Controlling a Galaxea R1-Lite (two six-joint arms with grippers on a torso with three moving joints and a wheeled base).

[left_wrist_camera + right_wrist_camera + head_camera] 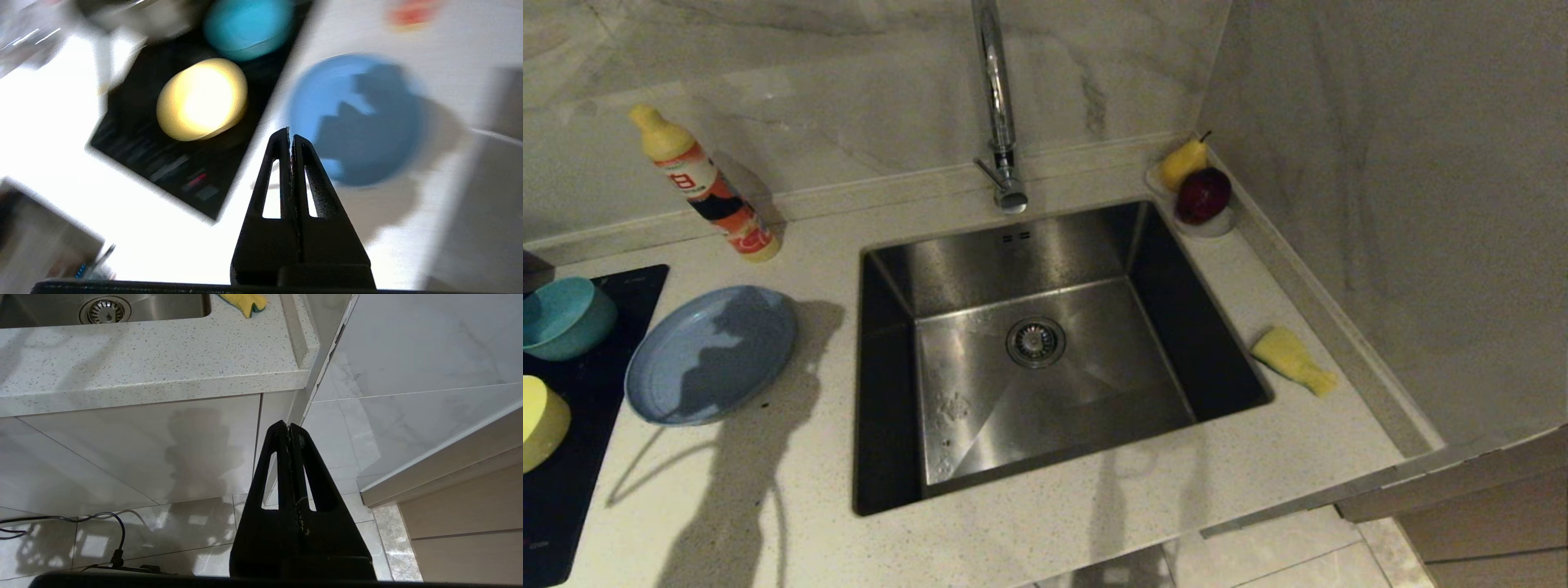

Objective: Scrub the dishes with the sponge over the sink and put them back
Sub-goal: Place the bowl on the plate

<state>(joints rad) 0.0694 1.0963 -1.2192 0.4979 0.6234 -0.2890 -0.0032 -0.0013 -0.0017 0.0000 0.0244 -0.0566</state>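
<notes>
The steel sink [1045, 457] fills the middle of the counter. Left of it lies the light-blue plate [711, 354] [355, 122]. Further left, on a black hob, sit the teal bowl [564, 317] [249, 26] and the pale yellow bowl [539, 420] [202, 99]. The yellow sponge [1293, 360] [245, 301] rests on the counter right of the sink. My left gripper [290, 132] is shut and empty, hovering above the counter near the plate's edge; it is outside the head view. My right gripper [288, 426] is shut and empty, parked low before the cabinet front.
A tall chrome tap [1001, 106] rises behind the sink. An orange detergent bottle [707, 186] stands at the back left. A small dish with a pear [1183, 162] and a red apple [1203, 194] sits in the back right corner by the wall.
</notes>
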